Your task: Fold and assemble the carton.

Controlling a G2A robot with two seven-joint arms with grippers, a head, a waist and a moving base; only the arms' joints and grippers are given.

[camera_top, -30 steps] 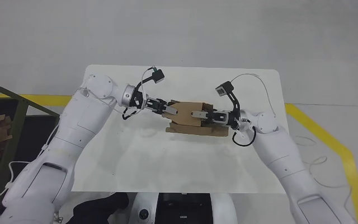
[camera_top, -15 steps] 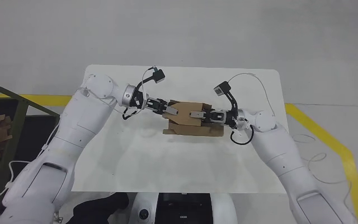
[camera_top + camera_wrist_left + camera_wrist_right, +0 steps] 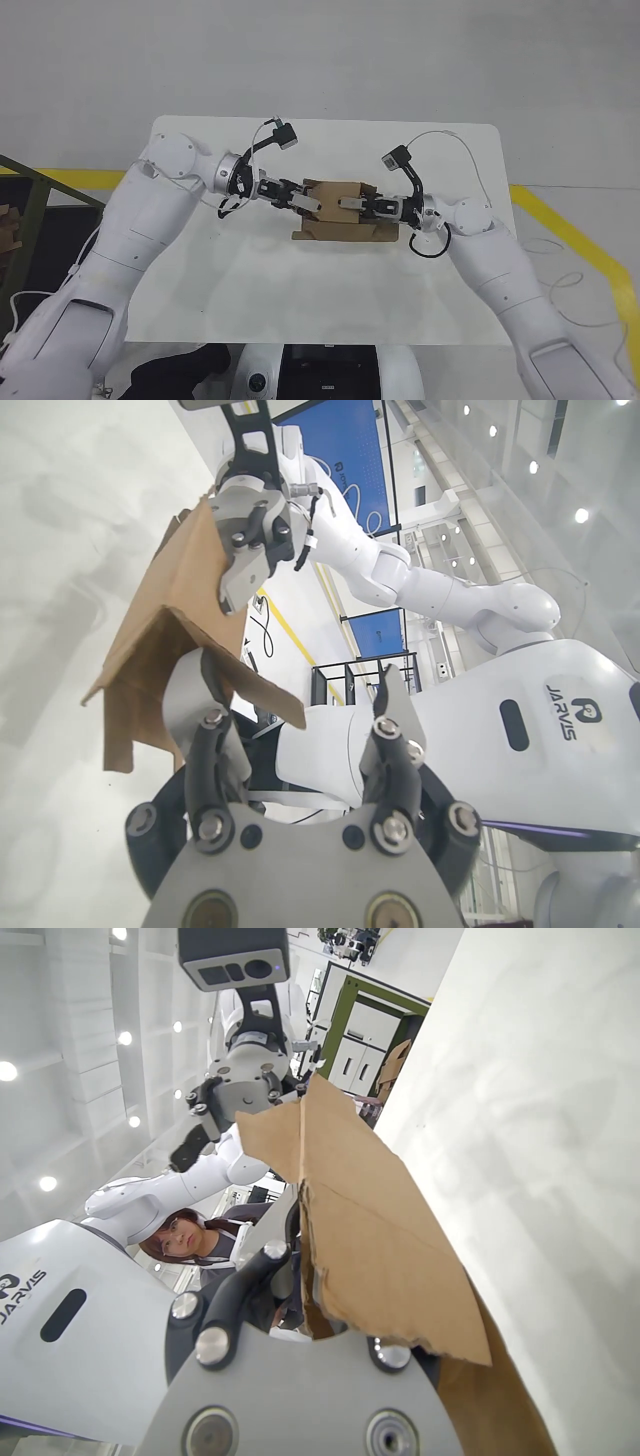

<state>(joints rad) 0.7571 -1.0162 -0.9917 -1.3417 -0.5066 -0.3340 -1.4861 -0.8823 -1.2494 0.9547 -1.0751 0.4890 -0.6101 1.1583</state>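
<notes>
The carton [image 3: 340, 215] is plain brown cardboard, partly opened into a tent-like shape with loose flaps and 1 ragged edge. It sits near the middle of the white table [image 3: 250, 290], between the 2 arms. The right gripper [image 3: 352, 203] is clamped on its top panel, while the left gripper [image 3: 310, 201] at the opposite end has its fingers [image 3: 395, 705] spread wide, 1 resting against a flap.

The top view looks down on the white table [image 3: 250, 290] from overhead. The wrist cameras sit close behind the left hand [image 3: 308, 200] and right hand [image 3: 350, 204], facing each other. All three views share the brown cardboard carton [image 3: 330, 216].
</notes>
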